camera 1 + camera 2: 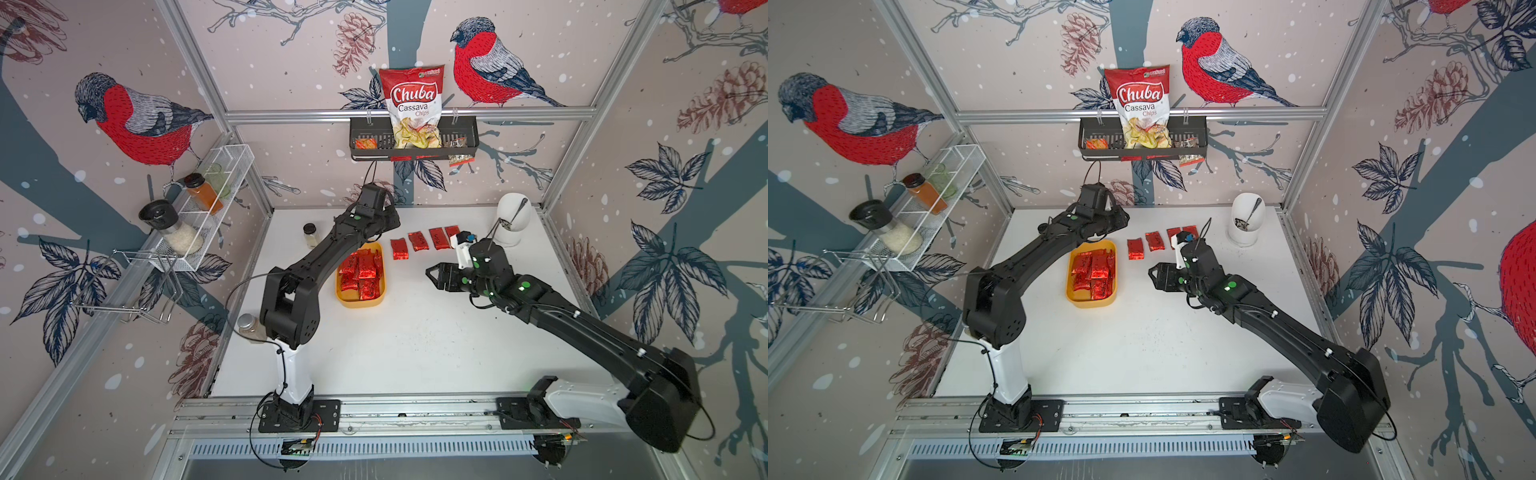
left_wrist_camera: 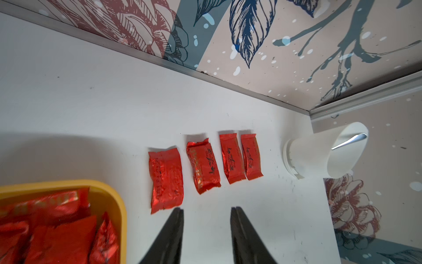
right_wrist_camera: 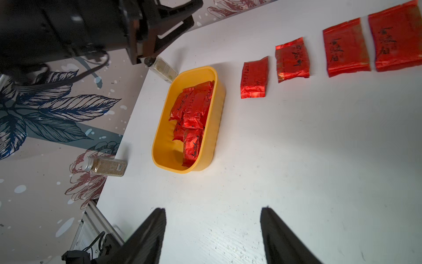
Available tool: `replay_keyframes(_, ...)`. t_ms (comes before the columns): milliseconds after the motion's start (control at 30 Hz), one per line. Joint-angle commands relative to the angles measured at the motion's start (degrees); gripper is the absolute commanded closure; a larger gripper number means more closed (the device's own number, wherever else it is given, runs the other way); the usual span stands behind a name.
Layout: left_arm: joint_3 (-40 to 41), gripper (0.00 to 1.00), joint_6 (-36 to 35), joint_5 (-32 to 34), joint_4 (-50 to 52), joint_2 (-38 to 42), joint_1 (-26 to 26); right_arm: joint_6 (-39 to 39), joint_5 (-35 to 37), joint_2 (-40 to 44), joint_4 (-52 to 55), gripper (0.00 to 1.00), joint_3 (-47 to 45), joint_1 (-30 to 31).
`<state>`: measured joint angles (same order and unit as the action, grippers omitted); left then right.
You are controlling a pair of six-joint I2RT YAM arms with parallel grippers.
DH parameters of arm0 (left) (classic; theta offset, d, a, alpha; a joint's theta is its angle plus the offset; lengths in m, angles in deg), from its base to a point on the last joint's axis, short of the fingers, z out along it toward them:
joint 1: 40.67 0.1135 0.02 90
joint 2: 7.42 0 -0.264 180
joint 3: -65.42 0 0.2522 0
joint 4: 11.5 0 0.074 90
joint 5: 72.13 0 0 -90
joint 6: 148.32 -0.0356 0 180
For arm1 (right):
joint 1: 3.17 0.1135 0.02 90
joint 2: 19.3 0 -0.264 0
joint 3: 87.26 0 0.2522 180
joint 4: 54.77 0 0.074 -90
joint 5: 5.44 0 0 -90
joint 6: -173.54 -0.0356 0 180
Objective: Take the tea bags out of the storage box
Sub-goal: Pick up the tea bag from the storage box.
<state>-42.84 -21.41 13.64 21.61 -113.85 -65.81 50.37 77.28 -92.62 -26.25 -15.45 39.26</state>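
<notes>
The yellow storage box point(image 1: 360, 303) point(image 1: 1073, 291) sits left of the table's middle, with a heap of red foil tea bags point(image 1: 362, 272) point(image 3: 193, 109) inside. Several more tea bags point(image 1: 400, 248) point(image 2: 166, 180) point(image 3: 253, 77) lie flat in a row on the white table behind and to the right of the box. My left gripper point(image 2: 206, 211) hovers just short of the row's nearest bag, beside the box's far corner point(image 2: 122, 205), open with nothing between its fingers. My right gripper point(image 1: 432, 272) point(image 3: 213, 211) hangs open and empty over bare table to the right of the box.
A white cup with a spoon point(image 1: 513, 224) stands at the back right. A small jar point(image 1: 310, 235) stands behind the box and another jar point(image 1: 249, 326) stands by the left edge. A black wall basket point(image 1: 465, 141) holds a chips bag point(image 1: 413, 104). A white wire rack point(image 1: 216, 195) hangs on the left wall.
</notes>
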Motion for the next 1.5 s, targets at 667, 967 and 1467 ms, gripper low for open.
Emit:
replay_keyframes(667, 59.3, 0.51, 8.9, 0.2, -4.7, 50.1, 9.1, 2.7, 4.0, -54.4, 16.2, 0.47, 57.7, 7.6)
replay_keyframes(967, 65.9, 0.47, 11.1, -1.8, -5.0, 57.5, 9.6, 1.0, 8.3, -66.8, 23.3, 0.36, 72.2, 8.7)
replay_keyframes(1467, 66.5, 0.46, 8.4, -3.8, -5.7, 58.3, 9.6, -1.7, 11.7, -68.1, 23.3, 0.3, 69.4, 10.2)
